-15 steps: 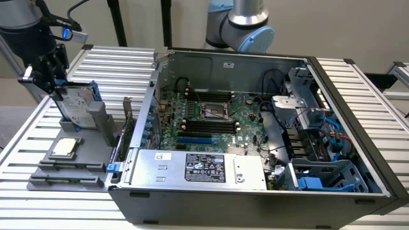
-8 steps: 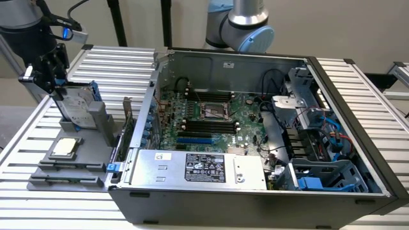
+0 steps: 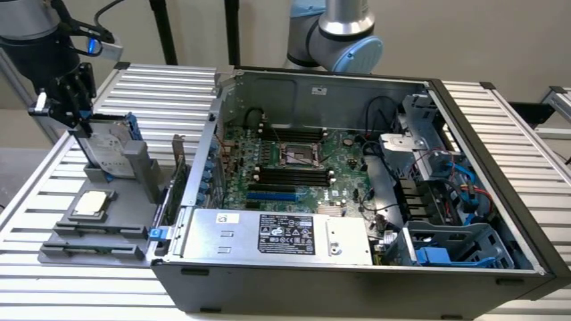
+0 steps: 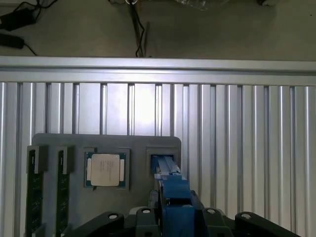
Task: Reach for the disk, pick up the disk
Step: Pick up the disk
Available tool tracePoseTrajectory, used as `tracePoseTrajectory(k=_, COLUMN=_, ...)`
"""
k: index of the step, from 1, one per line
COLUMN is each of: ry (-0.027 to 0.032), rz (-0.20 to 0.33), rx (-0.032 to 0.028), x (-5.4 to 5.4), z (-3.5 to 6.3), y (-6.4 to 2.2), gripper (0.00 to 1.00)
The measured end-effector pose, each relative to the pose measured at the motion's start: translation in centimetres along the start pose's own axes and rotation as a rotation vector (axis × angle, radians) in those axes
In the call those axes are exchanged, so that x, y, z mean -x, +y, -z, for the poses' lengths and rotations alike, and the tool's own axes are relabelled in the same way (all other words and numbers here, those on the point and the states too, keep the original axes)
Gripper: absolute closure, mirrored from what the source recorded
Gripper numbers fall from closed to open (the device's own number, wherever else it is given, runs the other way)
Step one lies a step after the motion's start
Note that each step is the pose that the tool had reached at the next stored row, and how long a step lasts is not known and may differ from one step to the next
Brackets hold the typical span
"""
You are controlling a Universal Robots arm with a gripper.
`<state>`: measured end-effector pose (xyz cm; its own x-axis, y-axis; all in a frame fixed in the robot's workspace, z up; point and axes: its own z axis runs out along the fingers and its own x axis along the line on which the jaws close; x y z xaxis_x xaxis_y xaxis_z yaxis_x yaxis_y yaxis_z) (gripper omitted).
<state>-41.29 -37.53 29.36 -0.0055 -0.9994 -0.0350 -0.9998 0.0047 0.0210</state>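
The disk stands on edge in a slot of the grey holder tray at the exterior view's left, silver-grey with a white label and a blue carrier along its rim. My gripper has come down from above and straddles the disk's top edge. In the wrist view the disk shows edge-on as a blue strip running up out of my gripper, whose black body flanks it on both sides. The disk sits in its slot.
On the same tray lie a square processor chip and two memory sticks. An open computer case with a silver power supply stands just beside the tray on the slatted aluminium table. Another arm's base stands behind the case.
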Motion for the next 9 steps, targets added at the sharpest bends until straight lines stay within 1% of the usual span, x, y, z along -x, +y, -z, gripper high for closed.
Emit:
tracePoseTrajectory(k=6, ry=-0.0001, rz=0.0, rx=-0.0004, x=0.0, z=0.0, y=0.0, gripper=0.67)
tracePoseTrajectory(k=8, ry=0.0001, rz=0.0, rx=-0.0021, x=-0.02, z=0.01, y=0.0, gripper=0.67)
tracePoseTrajectory(k=9, ry=0.0, rz=0.0, rx=-0.004, x=-0.05, z=0.01, y=0.0, gripper=0.67)
